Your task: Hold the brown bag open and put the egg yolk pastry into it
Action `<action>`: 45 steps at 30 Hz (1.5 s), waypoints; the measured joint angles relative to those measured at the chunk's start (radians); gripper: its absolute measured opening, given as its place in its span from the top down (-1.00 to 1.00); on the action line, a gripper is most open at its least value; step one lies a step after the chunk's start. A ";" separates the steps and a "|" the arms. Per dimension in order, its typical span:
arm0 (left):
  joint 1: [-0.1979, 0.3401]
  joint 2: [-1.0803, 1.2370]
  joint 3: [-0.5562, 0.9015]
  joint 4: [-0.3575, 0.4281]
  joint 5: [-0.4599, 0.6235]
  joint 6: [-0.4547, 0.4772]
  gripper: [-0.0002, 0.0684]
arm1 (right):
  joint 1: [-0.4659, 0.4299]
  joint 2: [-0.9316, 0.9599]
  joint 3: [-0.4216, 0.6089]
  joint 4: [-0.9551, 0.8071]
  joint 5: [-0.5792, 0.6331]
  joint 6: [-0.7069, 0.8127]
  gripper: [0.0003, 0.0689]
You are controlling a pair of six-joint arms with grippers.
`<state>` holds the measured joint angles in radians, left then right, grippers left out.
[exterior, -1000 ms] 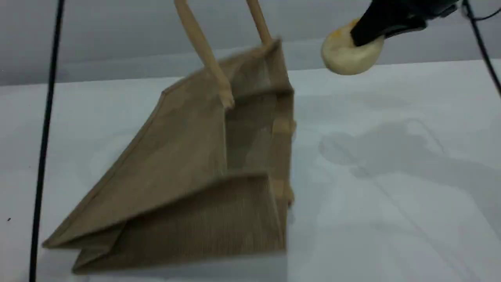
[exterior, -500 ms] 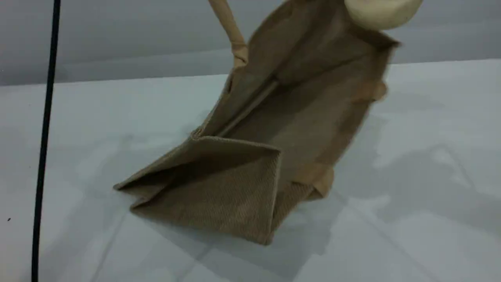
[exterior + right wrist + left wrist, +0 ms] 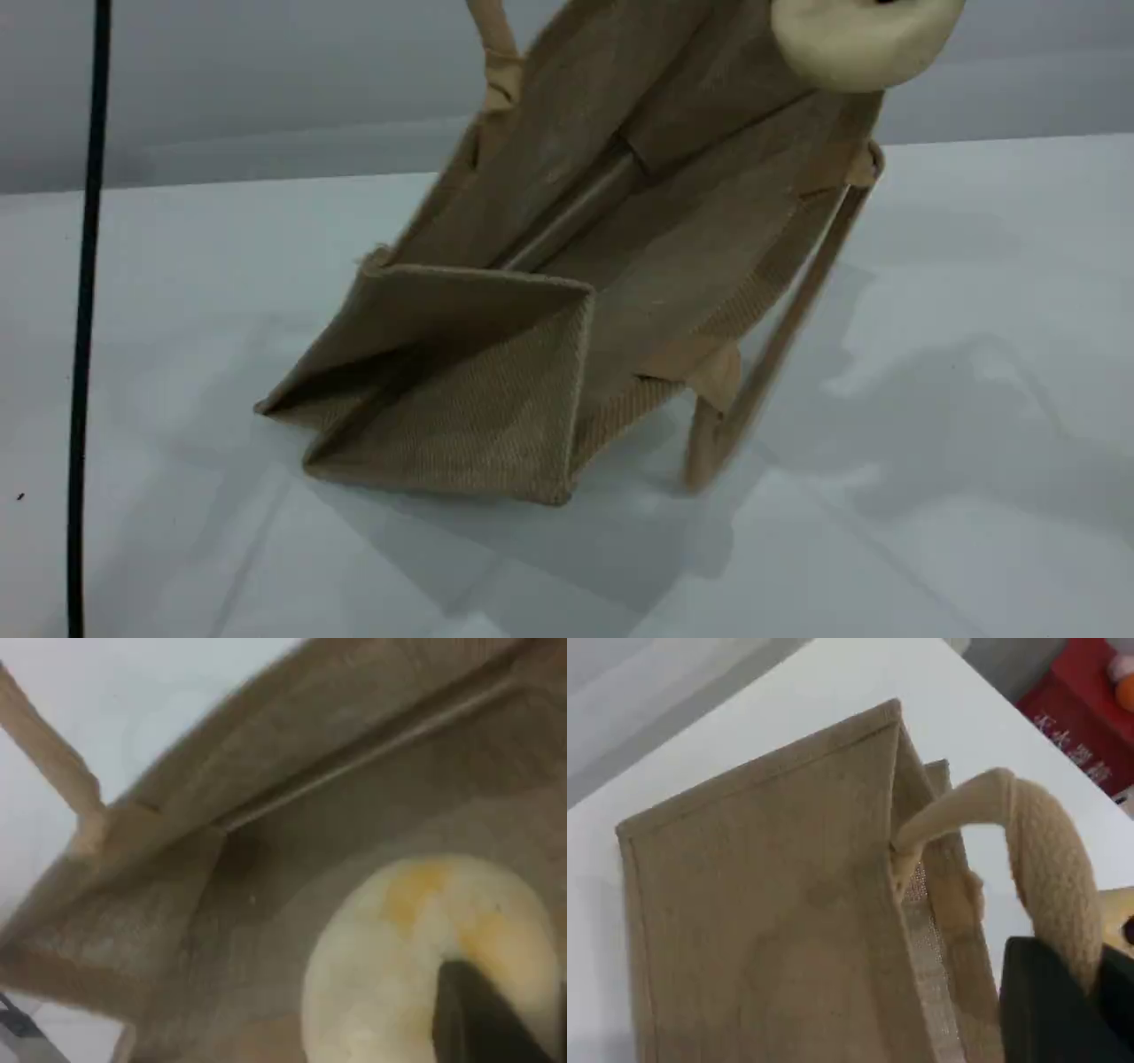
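The brown bag (image 3: 532, 354) hangs tilted, its bottom corner clear of the table and its mouth gaping up and to the right. One beige handle (image 3: 496, 53) runs up out of the scene view. In the left wrist view that handle (image 3: 1050, 850) loops over my left gripper (image 3: 1054, 1014), which is shut on it above the bag (image 3: 771, 904). The other handle (image 3: 780, 337) dangles loose over the table. The egg yolk pastry (image 3: 864, 40) hovers at the bag's upper rim. My right gripper (image 3: 483, 1019) is shut on the pastry (image 3: 416, 966), with the bag's inside (image 3: 354, 788) right below.
A black cable (image 3: 84, 310) hangs down the left side of the scene view. The white table (image 3: 974, 399) stretches to the right of the bag. A red box (image 3: 1090, 700) sits beyond the table's far corner in the left wrist view.
The bag has been lifted and swung right, and its mouth has opened wide. The pastry has risen and now sits over the mouth. The second handle has dropped loose.
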<state>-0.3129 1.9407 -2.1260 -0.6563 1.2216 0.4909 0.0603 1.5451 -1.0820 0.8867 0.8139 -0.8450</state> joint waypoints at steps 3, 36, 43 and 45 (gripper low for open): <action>0.000 -0.041 0.059 -0.002 -0.002 0.000 0.74 | 0.000 0.000 -0.002 0.002 0.001 0.000 0.90; 0.000 -0.144 0.210 -0.002 0.000 0.024 0.74 | 0.274 0.094 0.000 0.075 -0.131 0.000 0.90; 0.000 -0.145 0.210 -0.002 0.000 0.026 0.74 | 0.318 0.204 0.000 0.087 -0.221 0.000 0.90; 0.000 -0.145 0.210 -0.002 -0.001 0.026 0.74 | 0.324 0.234 0.000 0.096 -0.235 0.000 0.90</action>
<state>-0.3129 1.7955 -1.9160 -0.6580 1.2209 0.5172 0.3847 1.7787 -1.0816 0.9830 0.5786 -0.8455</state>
